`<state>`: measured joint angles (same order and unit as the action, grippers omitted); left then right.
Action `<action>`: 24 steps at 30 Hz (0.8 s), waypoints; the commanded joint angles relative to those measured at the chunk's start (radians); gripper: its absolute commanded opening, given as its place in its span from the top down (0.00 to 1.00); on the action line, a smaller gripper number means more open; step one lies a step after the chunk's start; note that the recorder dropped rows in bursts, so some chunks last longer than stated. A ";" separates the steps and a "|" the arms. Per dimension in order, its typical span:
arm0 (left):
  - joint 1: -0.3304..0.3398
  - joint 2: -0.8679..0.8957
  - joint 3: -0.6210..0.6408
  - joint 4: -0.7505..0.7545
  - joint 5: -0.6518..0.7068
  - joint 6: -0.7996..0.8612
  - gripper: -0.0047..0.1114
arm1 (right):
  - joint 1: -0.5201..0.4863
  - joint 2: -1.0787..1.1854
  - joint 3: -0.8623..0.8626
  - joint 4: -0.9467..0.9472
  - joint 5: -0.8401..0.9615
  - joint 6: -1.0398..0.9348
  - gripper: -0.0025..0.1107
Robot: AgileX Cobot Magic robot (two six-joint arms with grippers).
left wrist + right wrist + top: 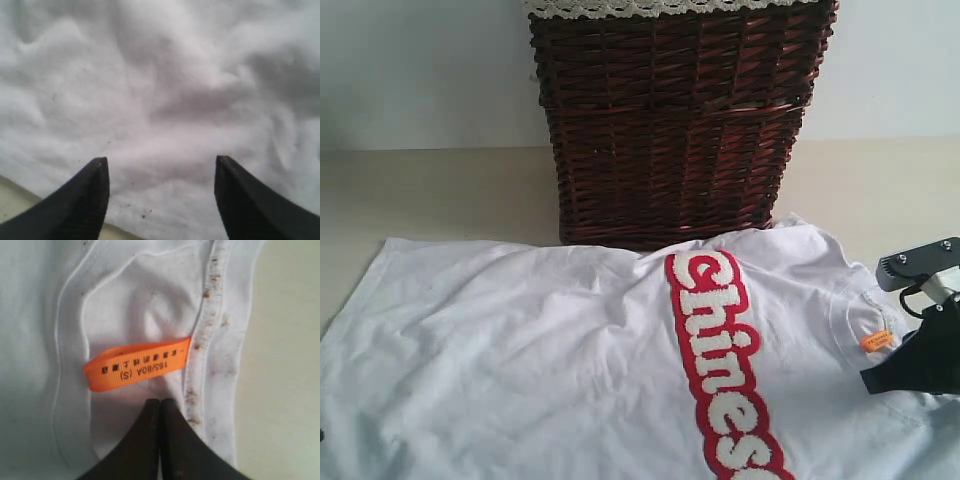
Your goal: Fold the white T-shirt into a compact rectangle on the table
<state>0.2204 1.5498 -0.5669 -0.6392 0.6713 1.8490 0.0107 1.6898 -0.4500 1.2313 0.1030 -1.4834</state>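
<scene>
The white T-shirt lies spread flat on the table, its red-outlined fuzzy letters running down the middle and the collar to the right. My right gripper rests at the collar just beside the orange neck tag. In the right wrist view that gripper is shut, tips together on the cloth right under the tag, with no fabric seen between them. My left gripper is open, hovering over rumpled white cloth near the shirt's edge; it is out of the exterior view.
A tall dark brown wicker basket with a lace rim stands right behind the shirt, touching its far edge. Bare table shows beside the stained collar seam, and a sliver of it by the left finger.
</scene>
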 commanded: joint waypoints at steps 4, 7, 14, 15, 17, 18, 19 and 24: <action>-0.002 0.004 -0.003 -0.112 -0.008 0.008 0.44 | -0.004 0.043 0.024 -0.037 -0.047 -0.002 0.98; -0.002 0.004 -0.003 -0.153 -0.008 0.008 0.44 | -0.004 0.043 0.024 -0.041 -0.018 -0.005 0.98; -0.002 -0.007 -0.003 -0.161 -0.006 -0.002 0.44 | -0.004 0.039 0.024 -0.041 0.037 -0.005 0.75; -0.002 -0.012 -0.003 -0.161 -0.004 -0.002 0.44 | -0.004 0.036 0.024 -0.041 0.043 -0.009 0.71; -0.002 -0.022 -0.003 -0.161 -0.004 -0.002 0.44 | -0.004 0.026 0.024 -0.041 0.059 -0.015 0.64; -0.002 -0.025 -0.003 -0.161 -0.004 -0.002 0.44 | -0.004 0.017 0.024 -0.041 0.068 -0.015 0.61; -0.002 -0.027 -0.003 -0.161 -0.004 -0.002 0.44 | -0.004 0.006 0.024 -0.041 0.079 -0.015 0.59; -0.002 -0.031 -0.003 -0.163 -0.004 -0.002 0.44 | -0.004 -0.094 0.024 -0.041 0.138 -0.013 0.57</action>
<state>0.2204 1.5283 -0.5669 -0.7896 0.6707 1.8509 0.0088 1.6379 -0.4438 1.2065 0.1748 -1.4896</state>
